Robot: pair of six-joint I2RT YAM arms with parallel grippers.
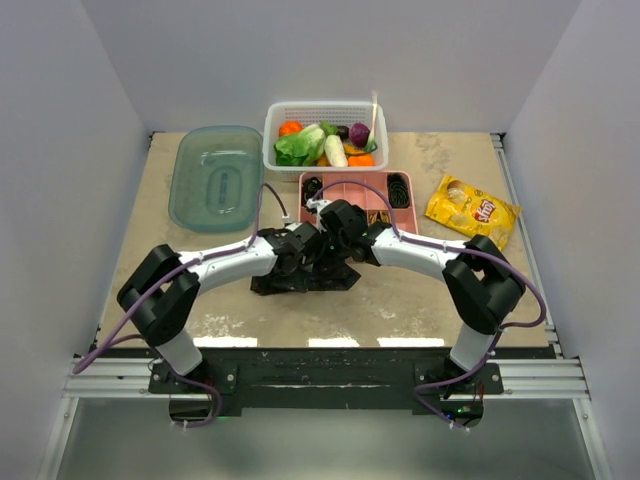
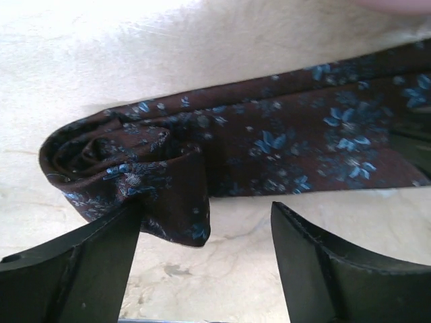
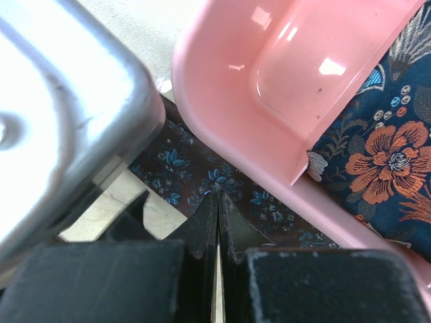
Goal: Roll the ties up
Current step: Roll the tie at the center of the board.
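Left gripper (image 2: 205,210) stands spread wide at the brown tie (image 2: 283,145), one finger (image 2: 87,262) close against the roll (image 2: 114,161), the other clear of the cloth. Right gripper (image 3: 217,198) is pressed together, its tips on the same tie just beside the pink tray (image 3: 222,94); whether any cloth is nipped between them I cannot tell. The brown tie, sprinkled with small blue flowers, lies on the table (image 1: 420,290) near the middle under both grippers, one end wound into a loose roll, the rest running flat to the tray's edge. Inside the tray lies a navy tie (image 3: 384,161) with orange flowers, and the top view shows dark coils (image 1: 398,187) in its compartments. Behind the tray stands a white basket (image 1: 270,130) of vegetables, a teal lid (image 1: 215,185) left of it, a yellow chip bag (image 1: 472,210) right of the tray
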